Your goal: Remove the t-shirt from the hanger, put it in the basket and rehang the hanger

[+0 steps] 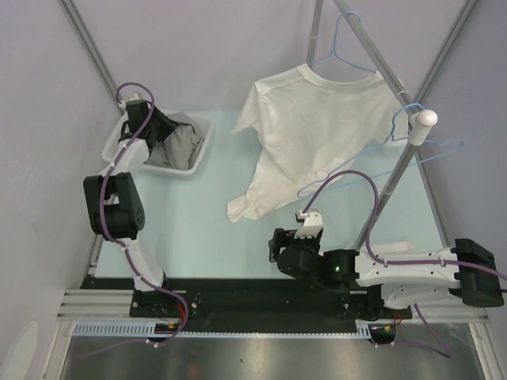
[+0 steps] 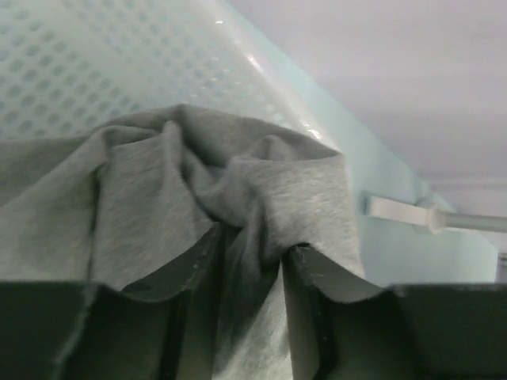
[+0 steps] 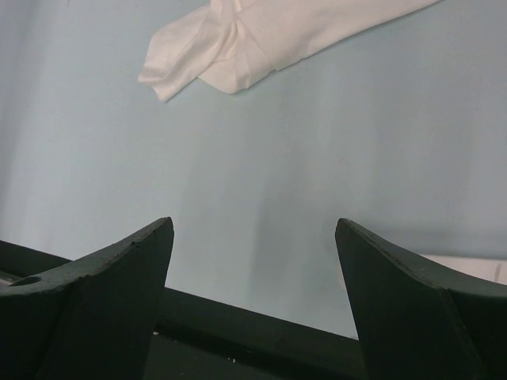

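While the white t-shirt is hanging on the blue hanger at the far right, its hem trailing on the table, the right end effector is hovering near the front, spread wide and empty. The left end effector is sitting in the far-left basket with grey cloth lying between its narrowly parted fingers; whether it is gripping, I cannot tell.

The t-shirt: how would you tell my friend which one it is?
Find the slanted metal rack on the right side of the pale blue table. The t-shirt hangs there on a blue hanger, its bottom corner lying on the table. It is the only white garment; the clothes in the basket on the left are grey and dark.
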Available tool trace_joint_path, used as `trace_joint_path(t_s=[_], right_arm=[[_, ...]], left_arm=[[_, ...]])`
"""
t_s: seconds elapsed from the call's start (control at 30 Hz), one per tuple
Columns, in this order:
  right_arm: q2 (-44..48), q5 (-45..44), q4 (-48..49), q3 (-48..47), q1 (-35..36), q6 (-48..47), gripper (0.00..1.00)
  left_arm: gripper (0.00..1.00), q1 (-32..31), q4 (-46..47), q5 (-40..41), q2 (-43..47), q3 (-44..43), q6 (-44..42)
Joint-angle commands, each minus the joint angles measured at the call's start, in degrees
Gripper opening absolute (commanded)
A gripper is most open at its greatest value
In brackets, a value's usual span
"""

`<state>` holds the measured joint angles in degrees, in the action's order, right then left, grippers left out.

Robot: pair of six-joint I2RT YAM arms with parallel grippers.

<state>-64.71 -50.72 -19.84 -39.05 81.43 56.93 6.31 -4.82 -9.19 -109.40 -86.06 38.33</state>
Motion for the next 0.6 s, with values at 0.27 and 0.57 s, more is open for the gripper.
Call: trace_joint_path(t_s=[0.27, 0.57], right_arm=[[0.98, -1.66, 2.43, -1.03, 0.66, 1.08, 0.88], [3.53, -1.93, 1.38, 0.2, 0.75, 1.08, 0.89]], left_arm=[[0.93, 0.46, -7.26, 3.75, 19.38, 7.55, 3.68], [0.88, -8.83, 10.45, -18.04, 31.19, 18.4, -5.06]])
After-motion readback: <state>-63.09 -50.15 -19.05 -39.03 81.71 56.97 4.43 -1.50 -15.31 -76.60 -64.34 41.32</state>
